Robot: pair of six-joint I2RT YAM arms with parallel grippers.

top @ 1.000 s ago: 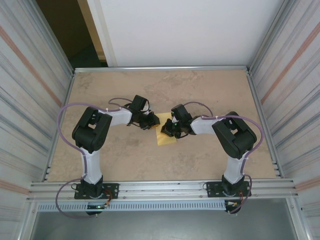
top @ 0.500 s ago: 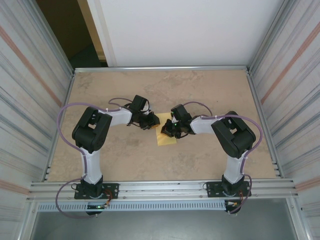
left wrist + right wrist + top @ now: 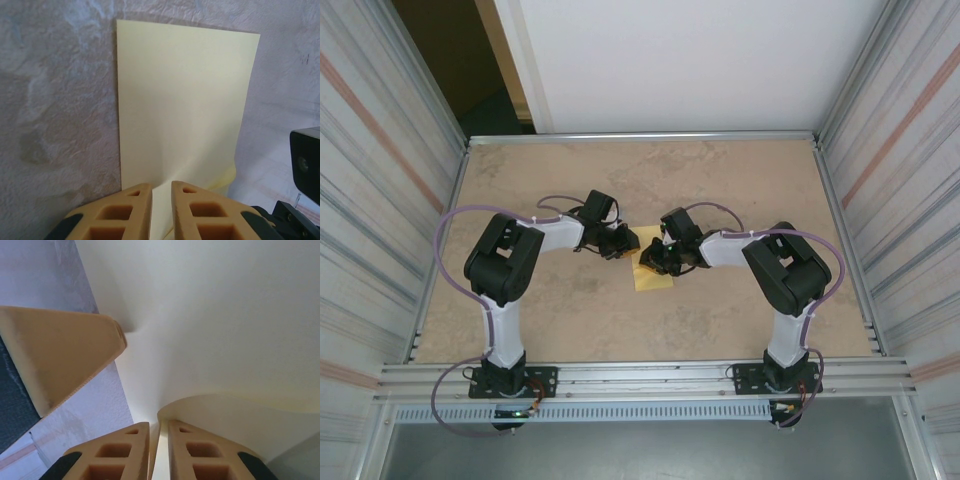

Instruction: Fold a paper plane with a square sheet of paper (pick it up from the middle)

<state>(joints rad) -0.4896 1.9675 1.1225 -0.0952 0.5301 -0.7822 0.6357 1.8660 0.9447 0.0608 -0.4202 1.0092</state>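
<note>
Left wrist view: left gripper (image 3: 161, 186) has its tan ribbed fingers almost together, and the near edge of a pale-yellow sheet of thin paper (image 3: 180, 100) rises into the slit between them. From the right wrist, right gripper (image 3: 158, 425) is likewise nearly closed on a curled-up edge of that sheet. It lies as a rectangle at the middle of the mottled beige desk (image 3: 570, 180), well away from every edge, with both grippers about halfway along it.

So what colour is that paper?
The paper is plain pale yellow; the left wrist view shows it best.
</note>
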